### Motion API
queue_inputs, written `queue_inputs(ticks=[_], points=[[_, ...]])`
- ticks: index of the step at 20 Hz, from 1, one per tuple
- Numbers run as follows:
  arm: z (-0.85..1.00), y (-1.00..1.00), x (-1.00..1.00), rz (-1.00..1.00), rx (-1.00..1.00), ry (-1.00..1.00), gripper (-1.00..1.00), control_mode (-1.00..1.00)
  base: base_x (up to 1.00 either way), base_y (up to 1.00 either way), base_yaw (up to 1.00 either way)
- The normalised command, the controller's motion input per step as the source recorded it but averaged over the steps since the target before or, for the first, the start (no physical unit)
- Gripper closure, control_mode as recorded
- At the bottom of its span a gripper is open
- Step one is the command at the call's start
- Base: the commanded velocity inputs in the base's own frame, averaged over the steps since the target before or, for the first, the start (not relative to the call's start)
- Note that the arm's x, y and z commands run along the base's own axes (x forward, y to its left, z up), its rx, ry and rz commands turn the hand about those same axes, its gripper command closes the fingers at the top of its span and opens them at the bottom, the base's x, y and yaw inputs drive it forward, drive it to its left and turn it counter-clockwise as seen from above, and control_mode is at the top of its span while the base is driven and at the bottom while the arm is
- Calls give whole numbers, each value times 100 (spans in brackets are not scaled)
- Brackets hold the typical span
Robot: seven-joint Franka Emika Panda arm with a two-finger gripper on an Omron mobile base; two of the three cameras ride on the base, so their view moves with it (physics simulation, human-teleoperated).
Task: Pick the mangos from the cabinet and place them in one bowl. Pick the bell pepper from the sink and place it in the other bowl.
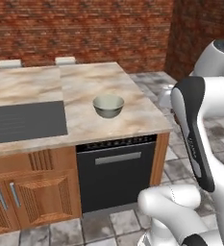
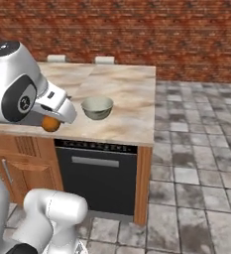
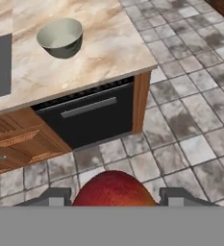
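A: Left base view?
B: Grey-green bowl (image 1: pixel 108 105) upright on the marble counter (image 1: pixel 84 86), near its right end. No writing legible.
A: Right base view?
B: Orange mango (image 2: pixel 50 123) under the hand, left of the bowl.
A: Hand view?
B: Mango reddish, clamped in the gripper (image 3: pixel 114 198), over the floor (image 3: pixel 180 125).

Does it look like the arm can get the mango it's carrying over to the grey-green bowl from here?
Probably not; the base has to drive closer to the counter first. The mango sits between the jaws of the gripper, and the grey-green bowl stands alone near the counter edge, open side up and holding nothing, with nothing between it and the hand.
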Motion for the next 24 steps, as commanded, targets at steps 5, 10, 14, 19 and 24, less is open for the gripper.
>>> queue_inputs(ticks=[5, 10, 14, 19, 24], points=[[0, 0, 0, 0, 0, 0, 100, 100, 64, 74, -13], [0, 0, 0, 0, 0, 0, 100, 100, 30, 5, -15], [0, 0, 0, 0, 0, 0, 100, 100, 28, -4, -10], [0, 0, 0, 0, 0, 0, 100, 100, 61, 20, -9], [0, 0, 0, 0, 0, 0, 100, 100, 54, 29, -3]])
